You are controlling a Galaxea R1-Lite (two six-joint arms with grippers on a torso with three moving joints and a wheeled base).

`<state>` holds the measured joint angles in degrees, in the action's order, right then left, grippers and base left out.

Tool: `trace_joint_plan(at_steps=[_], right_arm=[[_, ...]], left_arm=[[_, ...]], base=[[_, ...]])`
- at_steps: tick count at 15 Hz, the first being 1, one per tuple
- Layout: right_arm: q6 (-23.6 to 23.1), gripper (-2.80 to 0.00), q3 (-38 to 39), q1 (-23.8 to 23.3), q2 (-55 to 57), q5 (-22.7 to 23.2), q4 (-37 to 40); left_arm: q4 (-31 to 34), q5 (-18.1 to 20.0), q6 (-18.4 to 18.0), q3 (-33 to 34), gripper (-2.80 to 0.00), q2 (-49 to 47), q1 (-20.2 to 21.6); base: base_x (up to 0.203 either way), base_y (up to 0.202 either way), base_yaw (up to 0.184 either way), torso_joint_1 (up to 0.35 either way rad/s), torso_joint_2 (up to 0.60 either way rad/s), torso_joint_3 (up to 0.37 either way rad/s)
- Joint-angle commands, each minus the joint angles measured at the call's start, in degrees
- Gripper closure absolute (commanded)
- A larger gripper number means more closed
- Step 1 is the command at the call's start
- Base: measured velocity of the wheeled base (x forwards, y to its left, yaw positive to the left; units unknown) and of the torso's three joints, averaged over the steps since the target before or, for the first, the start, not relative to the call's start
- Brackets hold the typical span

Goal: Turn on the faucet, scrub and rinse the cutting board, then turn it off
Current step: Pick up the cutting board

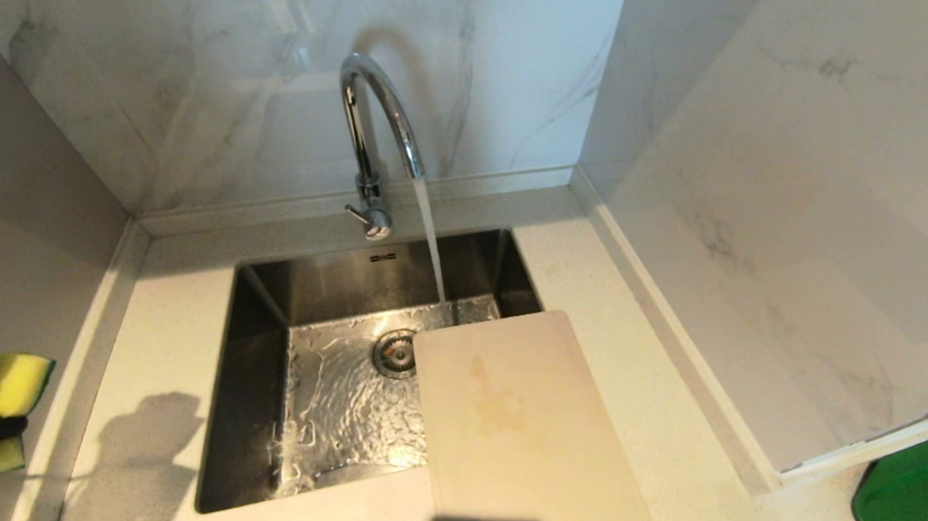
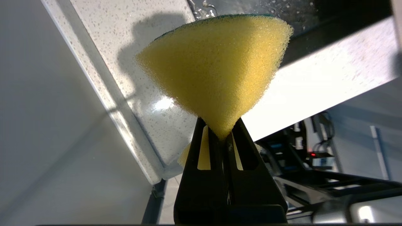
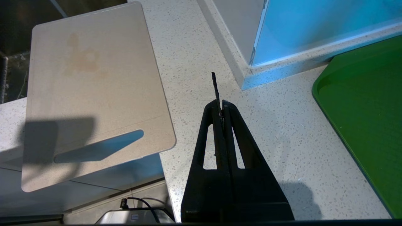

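the left gripper pinches a yellow sponge, probably off the counter's left edge; carry it right to the stained cutting board overhanging the sink. the right gripper is clenched, empty.

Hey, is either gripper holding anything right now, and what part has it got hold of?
The left gripper pinches the yellow sponge across its middle, folding it. The right gripper is shut on nothing.

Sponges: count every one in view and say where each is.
1. The only sponge, yellow with a green backing, is pinched in the left gripper out past the counter's left edge, left of the sink. Others could lie outside the pictures.
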<state>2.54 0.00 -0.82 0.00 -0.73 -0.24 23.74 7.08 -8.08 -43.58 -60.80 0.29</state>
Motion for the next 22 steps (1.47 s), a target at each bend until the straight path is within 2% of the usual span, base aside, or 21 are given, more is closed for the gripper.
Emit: trace_joint_plan(at_steps=[1,7,10,11,15,18,22], right_arm=[[0.01,0.00,0.00,0.03,-0.09,0.03,-0.02],[0.01,0.00,0.00,0.02,-0.09,0.03,-0.02],[0.02,0.00,0.00,0.03,-0.09,-0.06,-0.02],[0.04,0.00,0.05,-0.01,-0.09,0.03,-0.02],[0.01,0.00,0.00,0.03,-0.09,0.03,-0.02],[0.02,0.00,0.00,0.03,-0.09,-0.06,-0.02],[0.03,0.00,0.02,-0.06,-0.09,0.03,-0.02]], left_arm=[[-6.23,-0.12,-1.64,9.79,0.00,6.23,-0.36],[-23.51,-0.47,-2.53,30.89,0.00,15.87,-1.14],[-33.60,-2.18,-2.76,41.60,0.00,20.62,-1.20],[-35.02,-2.69,-2.78,43.37,0.00,22.30,-1.23],[-29.34,-3.66,-2.37,43.66,0.00,28.35,-1.28],[-24.06,-3.82,-2.10,43.66,0.00,34.01,-2.89],[-23.86,-3.83,-1.78,43.69,0.00,40.57,-3.21]], base=[[0.000,0.000,0.000,0.000,0.00,0.000],[0.000,0.000,0.000,0.000,0.00,0.000],[0.000,0.000,0.000,0.000,0.00,0.000],[0.000,0.000,0.000,0.000,0.00,0.000],[0.000,0.000,0.000,0.000,0.00,0.000],[0.000,0.000,0.000,0.000,0.00,0.000],[0.000,0.000,0.000,0.000,0.00,0.000]])
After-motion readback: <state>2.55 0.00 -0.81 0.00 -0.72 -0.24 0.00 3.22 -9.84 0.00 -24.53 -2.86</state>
